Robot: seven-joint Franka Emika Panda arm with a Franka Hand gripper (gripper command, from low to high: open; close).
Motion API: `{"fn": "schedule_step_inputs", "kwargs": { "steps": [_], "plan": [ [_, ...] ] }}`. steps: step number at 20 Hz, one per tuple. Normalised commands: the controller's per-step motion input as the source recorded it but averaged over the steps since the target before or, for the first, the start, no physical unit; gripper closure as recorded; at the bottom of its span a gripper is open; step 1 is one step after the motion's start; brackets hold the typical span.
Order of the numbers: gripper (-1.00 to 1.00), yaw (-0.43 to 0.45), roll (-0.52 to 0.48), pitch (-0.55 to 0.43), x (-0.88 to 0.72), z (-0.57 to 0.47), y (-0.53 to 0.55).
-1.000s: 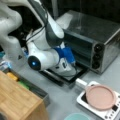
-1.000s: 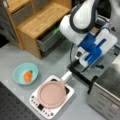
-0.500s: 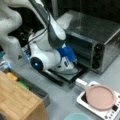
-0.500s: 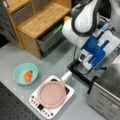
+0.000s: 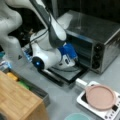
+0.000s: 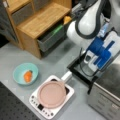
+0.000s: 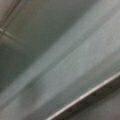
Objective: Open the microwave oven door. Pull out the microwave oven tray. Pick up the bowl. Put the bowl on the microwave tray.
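The tool [image 5: 71, 58] sits at the mouth of the microwave oven [image 5: 96, 37], its blue and white body low over the opened door; whether its jaws are open or closed cannot be told, since the fingertips are hidden behind the arm in both front views. In a front view the same tool [image 6: 98, 58] reaches in toward the oven cavity from the view's left. The wrist view shows only blurred grey metal surfaces and a pale edge along the bottom right, close to the camera.

The microwave oven door [image 5: 66, 73] lies folded down flat in front of the oven, its dark glass panel facing up and its bar handle toward the tabletop [image 5: 62, 100]. In a front view the door [image 6: 78, 71] juts out under the tool. The tray cannot be made out apart from the door and the cavity.

The bowl [image 6: 25, 73] stands on the tabletop well apart from the oven, pale teal with an orange item [image 6: 28, 76] inside. Between it and the oven rests a small white appliance [image 6: 51, 98] carrying a pink disc [image 6: 52, 93]. A wooden cabinet [image 6: 37, 22] stands toward that view's top left.
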Motion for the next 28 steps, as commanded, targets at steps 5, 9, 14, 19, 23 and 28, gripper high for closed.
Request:
{"fn": "schedule_step_inputs", "kwargs": {
  "steps": [5,9,14,19,23,28],
  "plan": [
    [1.0,-0.115,0.251,-0.036,-0.02,-0.26,-0.01],
    [1.0,-0.125,0.239,-0.036,-0.01,-0.26,-0.01],
    [1.0,-0.147,0.255,-0.042,-0.01,-0.26,0.09],
    [1.0,-0.155,0.259,-0.07,0.03,-0.27,0.21],
    [1.0,-0.132,0.211,-0.067,0.03,-0.27,0.16],
    [1.0,-0.099,0.192,-0.024,0.0,-0.23,0.02]
  ]
}}
